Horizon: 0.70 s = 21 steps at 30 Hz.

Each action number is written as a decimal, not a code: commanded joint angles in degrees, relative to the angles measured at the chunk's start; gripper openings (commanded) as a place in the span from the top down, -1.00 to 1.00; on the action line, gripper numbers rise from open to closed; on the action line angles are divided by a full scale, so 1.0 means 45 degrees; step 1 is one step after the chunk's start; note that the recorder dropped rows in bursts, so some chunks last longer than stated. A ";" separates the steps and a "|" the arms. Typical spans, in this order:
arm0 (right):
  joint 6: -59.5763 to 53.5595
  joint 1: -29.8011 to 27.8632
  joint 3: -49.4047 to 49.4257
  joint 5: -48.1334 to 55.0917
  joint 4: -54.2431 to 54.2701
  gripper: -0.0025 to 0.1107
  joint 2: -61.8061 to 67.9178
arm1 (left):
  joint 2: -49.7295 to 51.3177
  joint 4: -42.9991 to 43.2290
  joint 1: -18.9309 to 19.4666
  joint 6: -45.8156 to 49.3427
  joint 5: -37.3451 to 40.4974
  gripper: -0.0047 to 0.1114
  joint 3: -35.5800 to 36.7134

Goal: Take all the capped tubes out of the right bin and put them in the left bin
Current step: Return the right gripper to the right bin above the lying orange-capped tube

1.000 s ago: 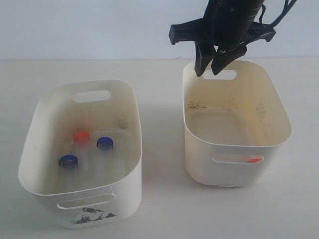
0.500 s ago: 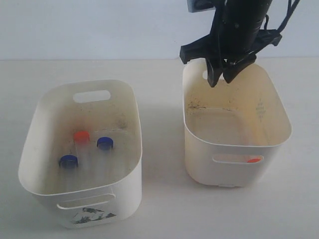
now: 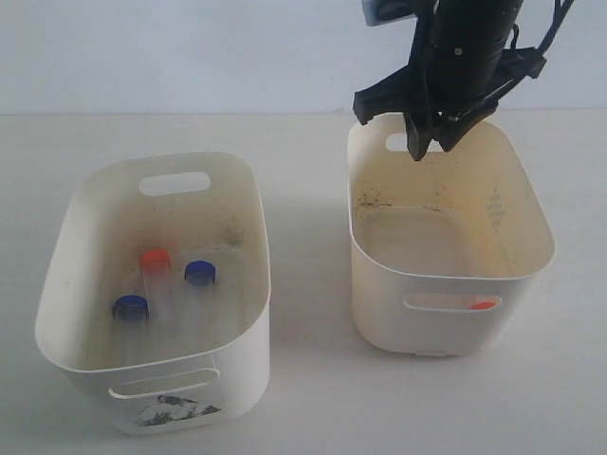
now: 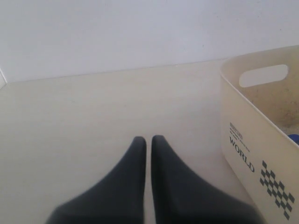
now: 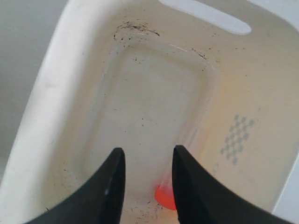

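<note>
The right bin (image 3: 379, 284) holds one capped tube. Its orange-red cap (image 3: 484, 305) shows through the front slot, and in the right wrist view the tube (image 5: 164, 195) lies on the speckled floor near one end wall. My right gripper (image 3: 429, 147) hangs open and empty over the bin's far end. The left bin (image 3: 237, 379), with a torn sticker on its front, holds three tubes: one orange-red cap (image 3: 155, 258) and two blue caps (image 3: 199, 272) (image 3: 131, 306). My left gripper (image 4: 147, 140) is shut and empty, low over the table beside the left bin (image 4: 243, 121).
A pale tabletop (image 3: 308, 379) lies around and between the two bins, with a white wall behind. The left bin's outer side carries a printed "WORLD" mark and a checker pattern (image 4: 275, 184). The left arm is out of the exterior view.
My right gripper has shifted to the right and settled over the far end of the right bin, still open. The tubes and bins have not moved.
</note>
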 commanded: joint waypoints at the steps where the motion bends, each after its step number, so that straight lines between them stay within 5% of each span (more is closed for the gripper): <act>1: 0.0175 -0.0032 0.0028 0.0065 -0.0209 0.38 -0.0044 | -0.0022 -0.0143 0.0014 -0.0147 -0.0120 0.84 -0.0046; 14: 0.1462 -0.0032 0.0898 0.0253 -0.0780 0.38 -0.0044 | -0.0022 -0.0143 0.0014 -0.0147 -0.0120 0.84 -0.0046; 21: 0.4182 -0.0032 0.2144 0.0253 -0.1014 0.38 -0.0044 | -0.0022 -0.0143 0.0014 -0.0147 -0.0120 0.84 -0.0046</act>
